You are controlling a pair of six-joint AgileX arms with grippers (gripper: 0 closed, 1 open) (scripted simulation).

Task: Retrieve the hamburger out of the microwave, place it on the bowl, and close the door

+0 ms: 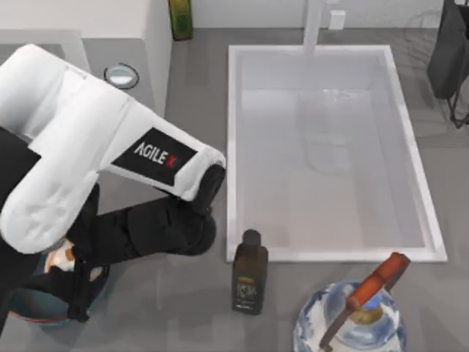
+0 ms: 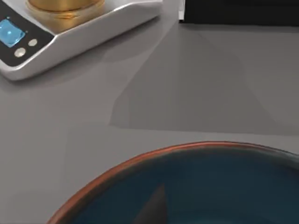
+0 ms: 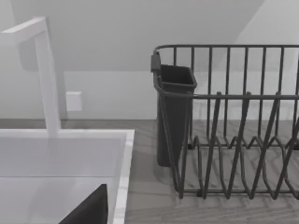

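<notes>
Hamburger: a pale lump with an orange patch at about 8 o'clock in the top view. It sits right at the end of the left arm and over the far rim of the bowl. Whether it rests in the bowl or hangs above it cannot be told.
Bowl: blue with a reddish edge, at the 8 o'clock corner of the counter. In the left wrist view its rim curves below the camera, so the wrist is judged to be held above it for a straight drop.
Left hand: folded down over the bowl. Clenched or released cannot be told, as the arm's own bulk covers it.
Microwave: white box at 10 o'clock, with one ringed knob visible.
Door: hidden under the left arm, so open or closed cannot be told.
Right hand: idle, facing the sink and a wire dish rack. Its grip cannot be told.
Obstacles: a dark bottle at 6 o'clock and a blue-and-white pot with a red handle at 5 o'clock, both well apart from the bowl. A scale stands near the bowl.
Step (judged): setting the hamburger into the bowl, with the door close still to come.
Risk (judged): the lump is small and round, so it could roll off the rim if let go off-centre.
</notes>
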